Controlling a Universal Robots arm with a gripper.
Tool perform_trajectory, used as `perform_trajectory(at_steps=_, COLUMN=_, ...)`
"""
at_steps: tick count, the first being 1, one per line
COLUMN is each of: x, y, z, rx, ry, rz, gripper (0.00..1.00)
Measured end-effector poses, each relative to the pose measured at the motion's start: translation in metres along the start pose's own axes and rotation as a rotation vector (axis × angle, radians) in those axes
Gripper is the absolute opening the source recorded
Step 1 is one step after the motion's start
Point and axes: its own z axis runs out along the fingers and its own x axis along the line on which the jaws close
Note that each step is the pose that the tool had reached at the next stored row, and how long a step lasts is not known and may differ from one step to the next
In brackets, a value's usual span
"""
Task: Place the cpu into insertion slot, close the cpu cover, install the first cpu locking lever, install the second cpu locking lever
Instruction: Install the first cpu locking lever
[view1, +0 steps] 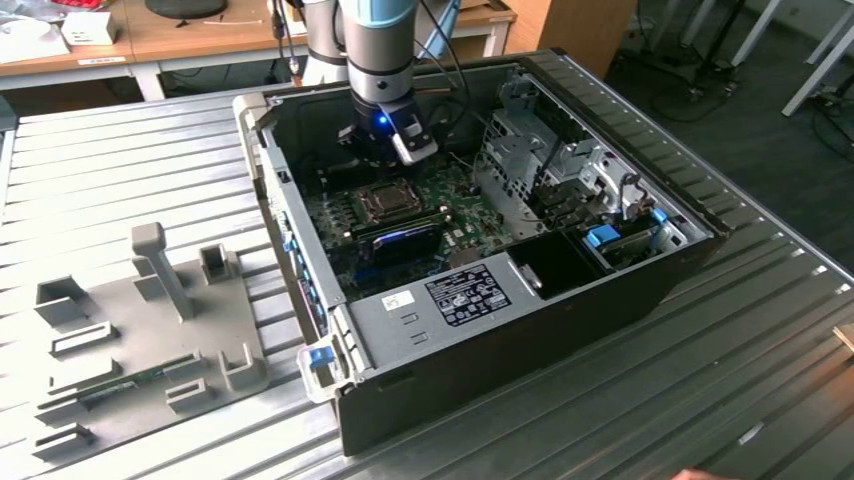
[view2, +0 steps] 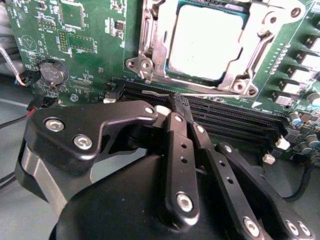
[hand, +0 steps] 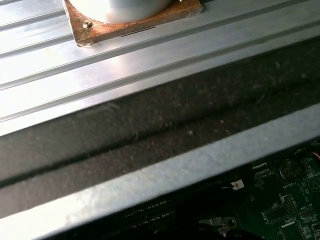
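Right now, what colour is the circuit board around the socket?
The board is green, clearest in the second wrist view.

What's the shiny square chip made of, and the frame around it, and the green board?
The cpu top looks like metal: flat, pale, softly shiny. The cpu cover looks like bare steel: silvery, bright glints. The green board is probably lacquered fibreglass or plastic: glossy, fine lines.

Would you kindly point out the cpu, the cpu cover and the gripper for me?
cpu (view2: 202, 42): second wrist view, middle of metal top.
cpu cover (view2: 159, 40): second wrist view, frame's side bar.
gripper (view2: 179, 104): second wrist view, between its fingertips.
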Motion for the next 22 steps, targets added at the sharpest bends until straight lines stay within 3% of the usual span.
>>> perform_trajectory(at_steps=9, x=0.0002, y=0.0003, z=0.0009, rx=0.0019, ry=-0.0064, rz=0.027, gripper=0.11)
perform_trajectory(at_steps=16, x=0.0003, y=0.0, z=0.0022, rx=0.0021, ry=-0.0071, rz=0.028, gripper=0.11)
perform_trajectory(at_steps=22, x=0.0004, y=-0.0003, z=0.0036, rx=0.0096, ry=-0.0097, rz=0.026, gripper=0.11)
